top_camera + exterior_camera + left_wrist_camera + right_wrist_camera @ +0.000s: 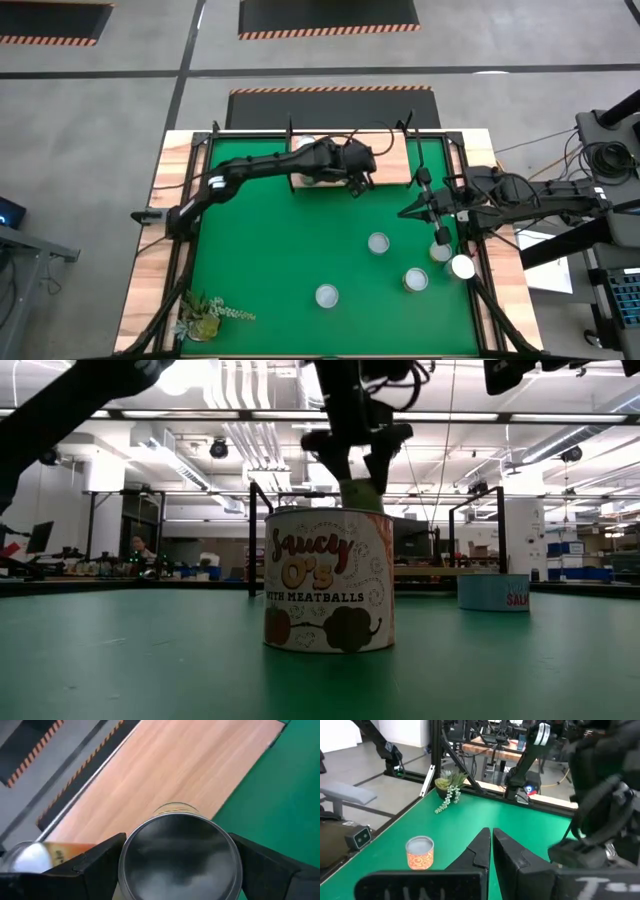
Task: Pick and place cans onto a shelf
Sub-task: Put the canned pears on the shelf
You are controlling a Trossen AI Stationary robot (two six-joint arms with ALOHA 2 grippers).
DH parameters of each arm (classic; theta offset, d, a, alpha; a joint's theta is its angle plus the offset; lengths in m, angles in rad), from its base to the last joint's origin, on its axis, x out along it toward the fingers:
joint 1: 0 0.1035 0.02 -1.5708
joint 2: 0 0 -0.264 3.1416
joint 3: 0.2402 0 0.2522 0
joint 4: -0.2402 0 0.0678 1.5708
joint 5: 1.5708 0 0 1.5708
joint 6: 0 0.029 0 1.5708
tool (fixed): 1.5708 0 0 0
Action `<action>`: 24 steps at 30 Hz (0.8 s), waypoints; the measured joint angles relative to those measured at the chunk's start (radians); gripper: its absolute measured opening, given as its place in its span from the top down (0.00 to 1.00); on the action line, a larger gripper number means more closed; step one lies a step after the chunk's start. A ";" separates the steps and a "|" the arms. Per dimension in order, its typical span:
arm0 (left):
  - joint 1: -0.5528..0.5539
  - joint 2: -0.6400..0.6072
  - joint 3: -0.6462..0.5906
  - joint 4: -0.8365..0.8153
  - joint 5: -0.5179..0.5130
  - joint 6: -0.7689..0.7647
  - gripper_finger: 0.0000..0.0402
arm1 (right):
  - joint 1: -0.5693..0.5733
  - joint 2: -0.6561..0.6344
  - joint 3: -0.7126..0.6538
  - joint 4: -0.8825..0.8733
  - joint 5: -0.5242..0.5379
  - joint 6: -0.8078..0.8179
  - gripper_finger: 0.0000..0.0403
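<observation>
Carrying shiny silver-topped can (179, 855), left gripper (352, 172) jaws clamped on its sides, over near edge of light wood shelf (392, 160) at surface's far side. Next: lower, set upright on board, release. Right gripper (410, 210) waits right, jaws together.

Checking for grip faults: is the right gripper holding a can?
No. In the right wrist view the right gripper has its fingers shut together with nothing between them, above the green mat.
</observation>
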 joint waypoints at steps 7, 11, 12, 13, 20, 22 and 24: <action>0.036 0.031 -0.001 0.035 0.075 -0.009 0.22 | 0.000 0.002 0.000 0.000 0.000 0.000 0.98; 0.054 0.030 -0.001 0.055 0.070 -0.013 0.21 | 0.000 0.002 0.000 0.000 0.000 0.000 0.98; 0.058 0.030 -0.001 0.058 0.071 -0.013 0.21 | 0.000 0.002 0.000 0.000 0.000 0.000 0.98; 0.063 0.030 -0.001 0.060 0.079 -0.013 0.21 | 0.000 0.002 0.000 -0.001 0.000 0.000 0.98; 0.086 0.053 -0.002 0.078 0.100 -0.021 0.19 | 0.000 0.002 0.000 -0.009 0.000 0.000 0.98; 0.089 0.055 -0.002 0.076 0.105 -0.021 0.19 | 0.000 0.002 0.000 -0.009 0.000 0.000 0.98; 0.093 0.055 -0.002 0.078 0.105 -0.018 0.19 | -0.001 0.002 0.000 -0.009 0.001 -0.001 0.98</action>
